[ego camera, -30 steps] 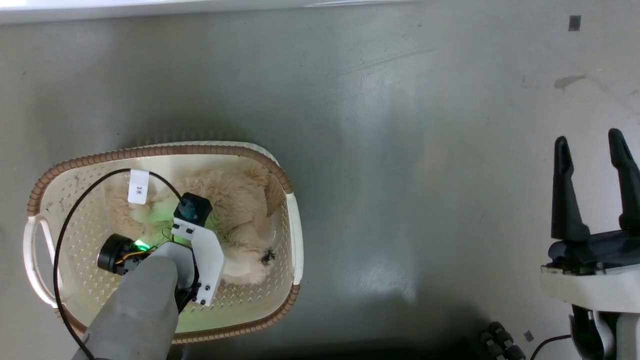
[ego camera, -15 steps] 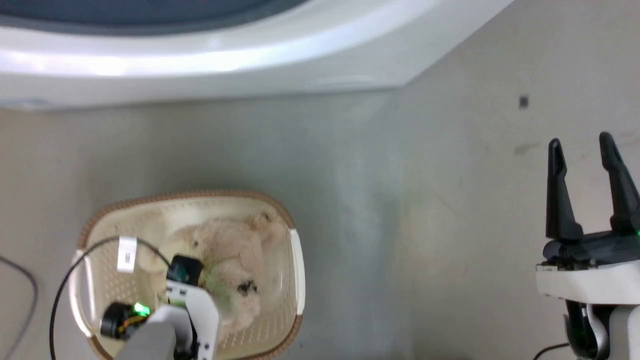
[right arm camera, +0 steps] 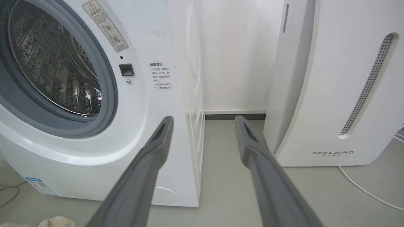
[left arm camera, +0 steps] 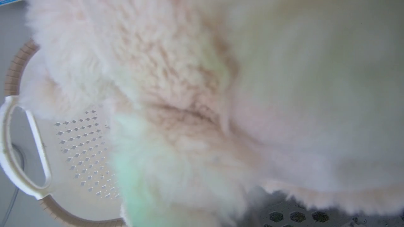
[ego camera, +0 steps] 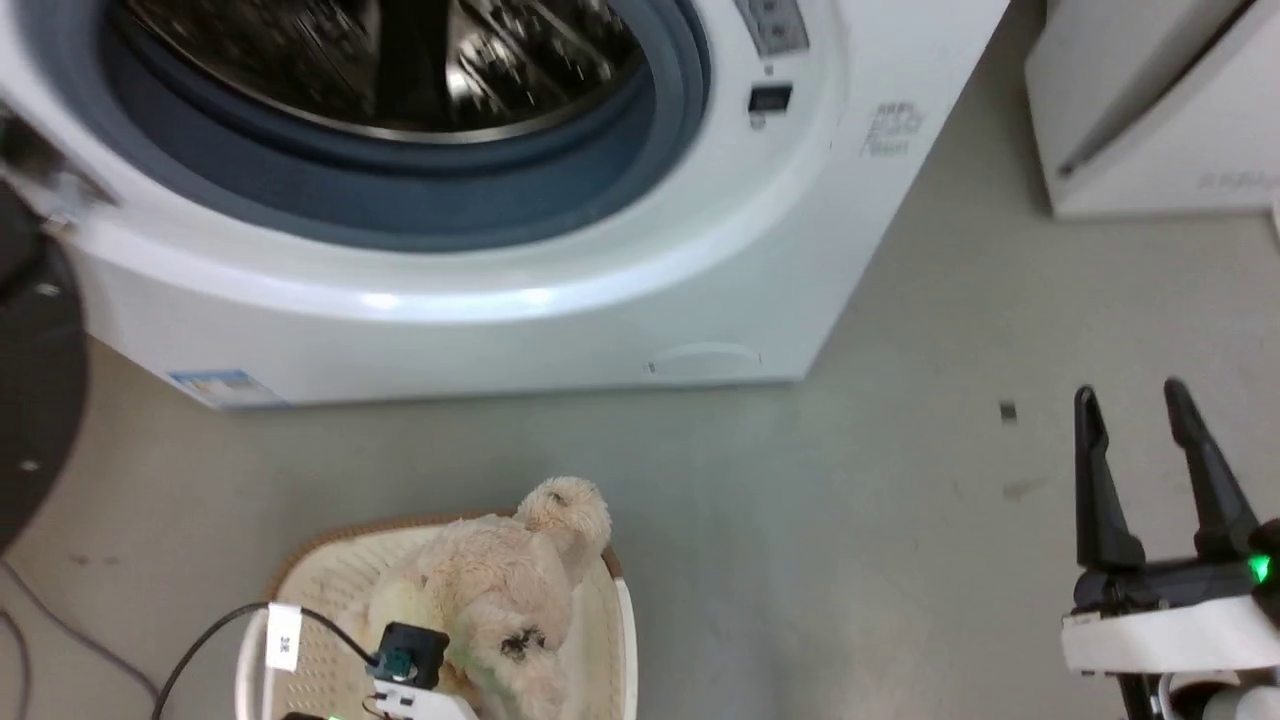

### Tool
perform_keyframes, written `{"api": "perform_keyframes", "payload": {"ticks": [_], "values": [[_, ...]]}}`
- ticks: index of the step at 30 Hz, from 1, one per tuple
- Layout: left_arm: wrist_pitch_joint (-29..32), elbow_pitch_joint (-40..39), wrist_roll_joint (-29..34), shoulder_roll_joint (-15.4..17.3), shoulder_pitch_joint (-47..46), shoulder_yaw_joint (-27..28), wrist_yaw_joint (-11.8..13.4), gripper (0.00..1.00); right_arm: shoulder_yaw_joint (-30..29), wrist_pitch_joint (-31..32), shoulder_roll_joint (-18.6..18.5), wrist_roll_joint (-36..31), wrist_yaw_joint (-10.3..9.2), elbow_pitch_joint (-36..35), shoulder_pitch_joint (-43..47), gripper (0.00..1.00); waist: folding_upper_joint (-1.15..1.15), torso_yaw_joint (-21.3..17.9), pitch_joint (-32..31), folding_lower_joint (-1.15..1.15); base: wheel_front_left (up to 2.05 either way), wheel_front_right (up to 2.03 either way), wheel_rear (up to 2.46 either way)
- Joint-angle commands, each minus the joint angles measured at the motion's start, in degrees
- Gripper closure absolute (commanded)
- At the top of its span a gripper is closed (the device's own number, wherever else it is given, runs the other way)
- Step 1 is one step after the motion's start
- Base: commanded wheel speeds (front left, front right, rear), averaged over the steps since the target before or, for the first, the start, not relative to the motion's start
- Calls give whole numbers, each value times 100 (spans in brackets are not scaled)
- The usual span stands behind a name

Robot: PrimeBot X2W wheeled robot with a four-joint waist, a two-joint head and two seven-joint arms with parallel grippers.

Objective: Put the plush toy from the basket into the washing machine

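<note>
Low in the left half of the head view, the shaggy cream-beige plush toy (ego camera: 500,590) sits in the cream-white perforated plastic basket (ego camera: 300,555) with the brown woven-look rim, its rounded head poking above the far rim and a dark facial mark facing the camera. It seems to be raised off the basket's bottom, though the view is too cramped to be sure. At the bottom edge, the left gripper (ego camera: 408,668) shows only its black camera block pressed against the fur; its fingers are buried, so I cannot tell how far they are parted, but they clasp the toy. In the left wrist view, blurred fur (left arm camera: 176,94) takes up most of the frame, with the basket's white handle and brown rim (left arm camera: 19,176) at the left. Across the upper part of the head view stands the large white front-loading washing machine (ego camera: 560,320), porthole uncovered, grey rubber seal (ego camera: 400,190) ringing the shiny perforated steel drum (ego camera: 400,50). At the lower right, the right gripper (ego camera: 1128,392) hangs over the grey floor (ego camera: 800,550), its two dark fingers spread wide with nothing between them. Its wrist view has the fingers (right arm camera: 151,157) framing the gap between the washer and the white slanted appliance (right arm camera: 331,94).
</note>
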Motion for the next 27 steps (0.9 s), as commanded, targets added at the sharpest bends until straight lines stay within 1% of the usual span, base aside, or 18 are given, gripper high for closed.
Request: {"api": "perform_keyframes", "payload": {"ticks": [1,5,8,15,22,27], "values": [[-82,-75,-46,10,64,-30,17,100,-5,-24,-3,4,-5,32,86,0,0,174,-440,1,0,0,0],[-221,-401,-187,37,202,-58,17,100,-29,-24,-3,25,-5,63,243,0,0,292,-765,1,0,0,0],[-255,-801,-212,106,280,2,17,100,-10,-24,-3,25,-5,56,328,0,0,365,-923,1,0,0,0],[-260,-2642,-31,297,679,591,200,100,-18,-24,-3,45,-5,43,425,0,0,438,-1094,1,0,0,0],[-261,-4267,221,337,1036,1232,320,100,51,-24,-3,40,-5,-46,438,0,0,308,-987,1,0,0,0],[-262,-5021,402,399,893,1554,320,100,83,-24,-3,28,-5,-146,332,0,0,137,-688,1,0,0,0]]}}
